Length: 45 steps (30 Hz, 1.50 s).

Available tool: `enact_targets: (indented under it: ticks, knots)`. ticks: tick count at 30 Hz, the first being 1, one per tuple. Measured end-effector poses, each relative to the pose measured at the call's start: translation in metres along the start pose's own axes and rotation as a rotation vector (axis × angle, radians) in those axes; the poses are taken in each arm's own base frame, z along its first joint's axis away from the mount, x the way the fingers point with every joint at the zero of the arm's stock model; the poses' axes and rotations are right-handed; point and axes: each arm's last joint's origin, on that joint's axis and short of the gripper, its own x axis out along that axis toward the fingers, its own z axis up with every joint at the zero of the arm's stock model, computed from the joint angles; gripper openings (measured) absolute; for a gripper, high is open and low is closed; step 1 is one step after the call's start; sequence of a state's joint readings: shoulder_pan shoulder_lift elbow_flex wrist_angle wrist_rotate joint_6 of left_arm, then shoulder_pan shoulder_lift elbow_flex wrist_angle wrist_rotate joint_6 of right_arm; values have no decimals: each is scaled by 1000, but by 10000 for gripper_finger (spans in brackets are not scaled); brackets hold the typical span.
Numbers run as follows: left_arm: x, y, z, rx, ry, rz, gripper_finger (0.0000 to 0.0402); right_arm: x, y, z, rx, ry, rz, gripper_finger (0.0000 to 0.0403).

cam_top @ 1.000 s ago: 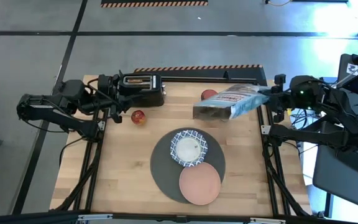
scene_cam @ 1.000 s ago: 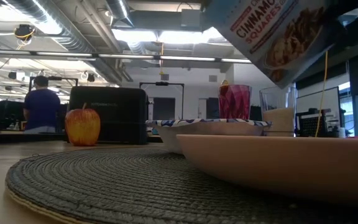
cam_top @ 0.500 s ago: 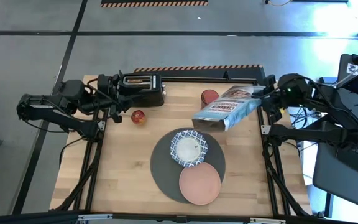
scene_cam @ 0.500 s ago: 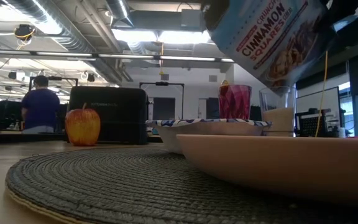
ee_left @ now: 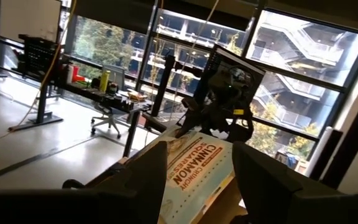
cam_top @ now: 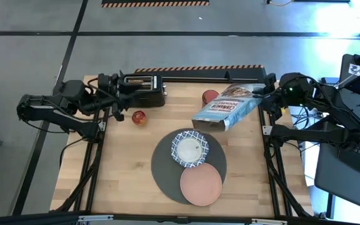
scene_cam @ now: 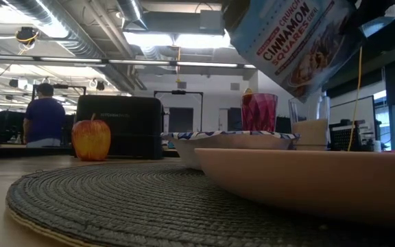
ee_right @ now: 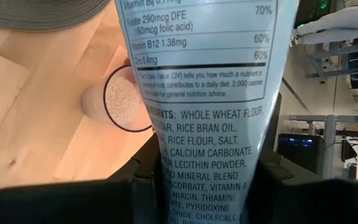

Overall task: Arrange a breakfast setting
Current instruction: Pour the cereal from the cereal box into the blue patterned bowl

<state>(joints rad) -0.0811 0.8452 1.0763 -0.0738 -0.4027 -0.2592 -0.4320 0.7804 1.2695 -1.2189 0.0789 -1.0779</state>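
Nearest the low camera sits the salmon-pink plate, resting on the round dark-grey mat at the mat's front edge. Just behind the plate, also on the mat and touching or almost touching the plate's rim, stands the blue-and-white patterned bowl, with something pale inside it.

Above and behind the bowl hangs the cereal bag, clear of the table, tilted with its lower end toward the bowl and its pinched end toward my right gripper. My right fingers are clamped on that pinched end; the wrist view shows the printed ingredient panel squeezed between them. The low view reads "Cinnamon Squares" on the bag's face, slanting down over the far side of the bowl.

Beyond the mat, under the bag, the red tumbler stands on the wood near the table's back edge. Beside it in the low view is the milk glass, partly filled with something pale; my right wrist view looks down into its round mouth just beside the bag.

To the left of the mat and behind it lies a red apple, and behind the apple a black toaster sits at the back edge of the table.

My left gripper hovers behind the apple, high over the toaster, its fingers standing apart with nothing between them.
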Motion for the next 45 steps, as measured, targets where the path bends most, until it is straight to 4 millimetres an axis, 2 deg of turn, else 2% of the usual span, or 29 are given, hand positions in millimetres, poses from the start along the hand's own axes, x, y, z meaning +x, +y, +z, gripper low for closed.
enact_targets:
  ticks: [10,14,26,37,45]
  knots:
    - [8,-1,-6,18,14,44,174,-24,-12,2,-75,36,-123,127]
    - [13,-2,-11,28,36,49,174,-25,-19,5,-98,42,-117,127]
    - [22,-2,-17,42,55,81,174,1,-25,14,-266,35,71,127]
    - [23,3,-16,43,45,105,174,9,-32,16,-308,88,50,127]
    - [23,3,-16,43,45,107,174,10,-33,18,-285,54,35,127]
